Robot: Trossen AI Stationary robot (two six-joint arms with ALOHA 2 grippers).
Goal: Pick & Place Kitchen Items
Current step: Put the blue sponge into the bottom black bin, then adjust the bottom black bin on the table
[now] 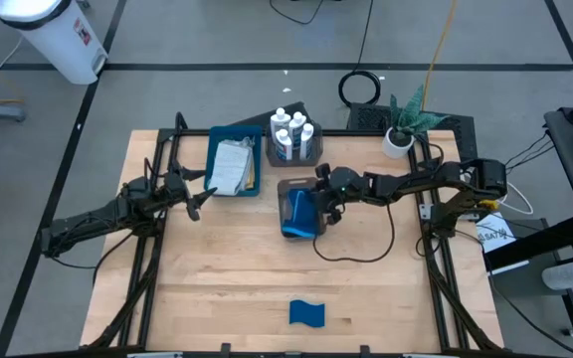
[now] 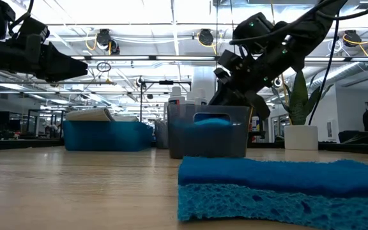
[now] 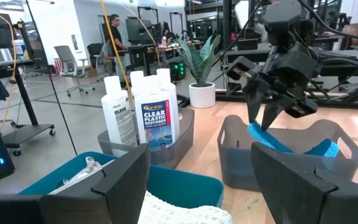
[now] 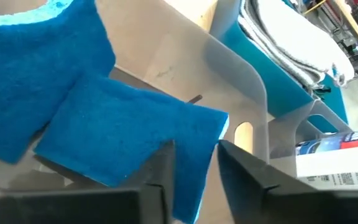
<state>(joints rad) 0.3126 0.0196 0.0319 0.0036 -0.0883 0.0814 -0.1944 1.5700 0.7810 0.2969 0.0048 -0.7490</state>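
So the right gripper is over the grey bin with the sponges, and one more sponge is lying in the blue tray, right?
Not quite. The right gripper is over the grey bin with the sponges, but the spare sponge lies on the bare table at the near edge, not in the blue tray, which holds a folded cloth. The high view shows this.

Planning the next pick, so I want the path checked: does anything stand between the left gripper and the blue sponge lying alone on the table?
Nothing visible does. The left gripper hangs open beside the blue tray, and only bare table lies between it and the loose sponge.
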